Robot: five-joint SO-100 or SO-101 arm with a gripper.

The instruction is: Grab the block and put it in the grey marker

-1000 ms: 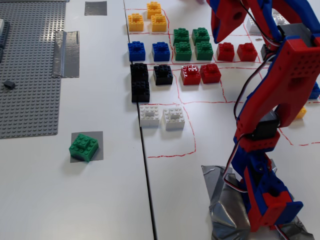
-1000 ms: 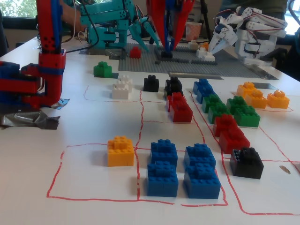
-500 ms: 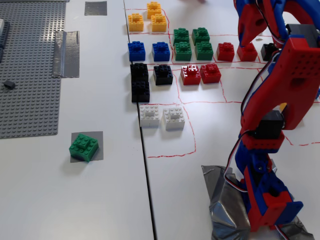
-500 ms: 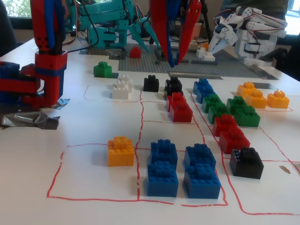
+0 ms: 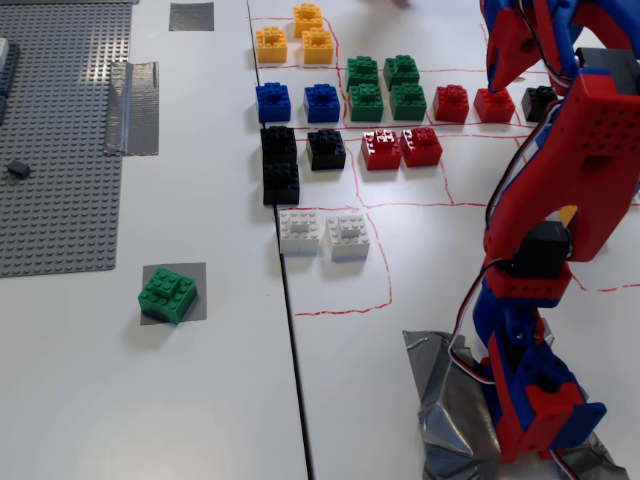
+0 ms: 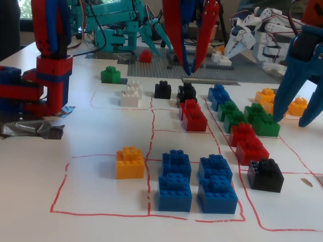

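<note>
The green block (image 5: 168, 293) sits on the square grey marker (image 5: 198, 274) at the lower left of a fixed view, a little skewed, with tape showing at the top and right. It also shows far back left in a fixed view (image 6: 110, 74). My red-and-blue gripper (image 5: 527, 85) hangs at the upper right, over the red bricks and far from the block. It shows at top centre in a fixed view (image 6: 192, 70). Its jaws are a little apart and hold nothing.
Rows of yellow, blue, green (image 5: 385, 86), red, black and white bricks fill the red-lined grid. A grey baseplate (image 5: 60, 150), a wrinkled tape strip (image 5: 133, 107) and a second grey patch (image 5: 191, 16) lie at left. My arm's base (image 5: 530, 400) stands lower right. Other arms (image 6: 303, 75) stand behind.
</note>
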